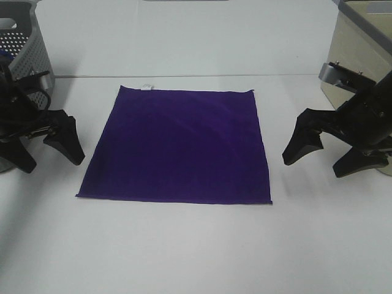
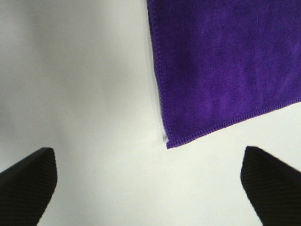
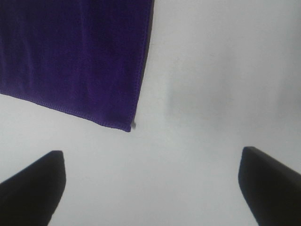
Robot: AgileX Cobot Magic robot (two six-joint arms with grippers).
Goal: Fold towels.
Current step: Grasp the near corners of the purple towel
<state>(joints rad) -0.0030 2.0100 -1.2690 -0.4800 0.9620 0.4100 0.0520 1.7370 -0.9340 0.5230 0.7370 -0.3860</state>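
Observation:
A purple towel (image 1: 180, 147) lies flat and unfolded on the white table, with a small white tag at its far edge. My left gripper (image 1: 48, 153) is open and empty, to the left of the towel near its front left corner. In the left wrist view that corner (image 2: 171, 141) lies ahead of the spread fingertips (image 2: 28, 183). My right gripper (image 1: 321, 158) is open and empty, to the right of the towel. In the right wrist view the towel's front right corner (image 3: 127, 127) lies ahead of the spread fingertips (image 3: 268, 183).
A grey perforated basket (image 1: 24, 43) stands at the back left behind my left arm. A beige box (image 1: 361, 43) stands at the back right behind my right arm. The white table (image 1: 196, 245) extends in front of the towel.

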